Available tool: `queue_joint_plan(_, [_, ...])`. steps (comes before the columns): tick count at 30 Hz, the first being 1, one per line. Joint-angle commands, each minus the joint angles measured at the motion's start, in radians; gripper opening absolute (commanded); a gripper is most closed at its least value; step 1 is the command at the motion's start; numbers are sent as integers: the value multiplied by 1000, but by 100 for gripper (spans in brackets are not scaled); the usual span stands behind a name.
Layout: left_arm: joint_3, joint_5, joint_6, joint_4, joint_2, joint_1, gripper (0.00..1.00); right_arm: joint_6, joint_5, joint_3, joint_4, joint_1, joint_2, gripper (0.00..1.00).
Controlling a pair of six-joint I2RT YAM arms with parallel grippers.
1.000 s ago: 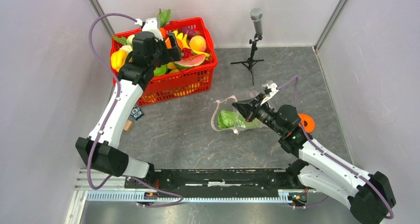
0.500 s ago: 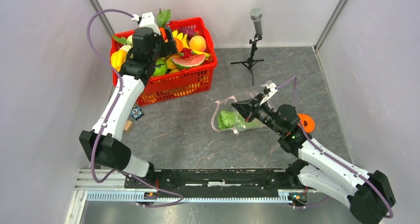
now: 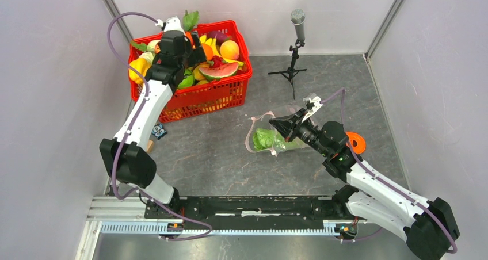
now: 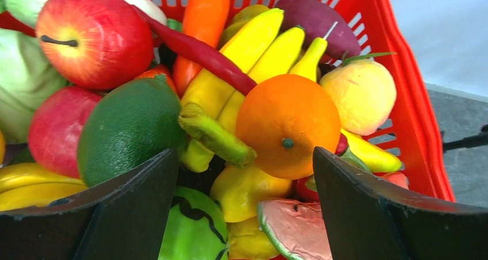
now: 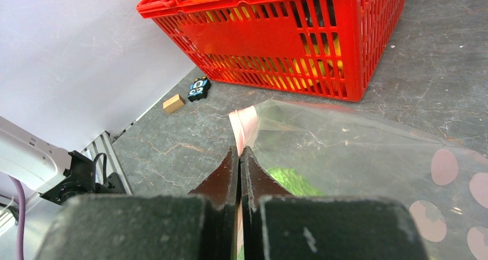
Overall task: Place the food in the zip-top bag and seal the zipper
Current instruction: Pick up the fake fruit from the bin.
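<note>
Hovering over the red basket in the overhead view, the left hand hangs above the heaped toy food. The zip-top bag lies on the grey surface, well apart from the basket and nearer the arm bases. The right hand is at its mouth. One piece, the green cabbage, already lies inside; the rest of the food is not yet bagged.

From the left wrist, the left hand stands wide and empty. The orange sits between its fingers, somewhat toward the right one, so it looks like the pick in hand. A good grasp would come straight down, centre the ball and close across its widest girth. A high pinch on so smooth a round thing would likely squirt it out. The red chilli lies against the orange's upper left and the bananas sit behind, so the fingers should clear both. The yellow bell pepper and watermelon slice lie below.

From the right wrist, the right hand is pressed shut on the bag's rim, right at the pink-red zipper. The plastic is clear, soft and creased, with pale pink dots, and the cabbage's green shows through. Keeping that rim lifted should hold the mouth open for the drop.
</note>
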Motion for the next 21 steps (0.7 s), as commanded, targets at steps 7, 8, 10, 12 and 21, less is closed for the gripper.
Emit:
queue_joint_plan(7, [-44,218,76,217,-129,8,97,8,13,32,54,4,-4,0])
queue_joint_plan(8, [-46,274,121,250,-132,8,96,11,12,30,58,5,-2,0])
queue_joint_plan(10, [-8,380,211,248,-108,8,96,18,8,26,70,5,4,0])
queue_joint_plan(12, [79,471,298,161,-41,7,97,26,-4,25,84,5,13,0])
queue_joint_plan(21, [455,471,511,-207,241,8,97,43,-19,27,92,5,12,0])
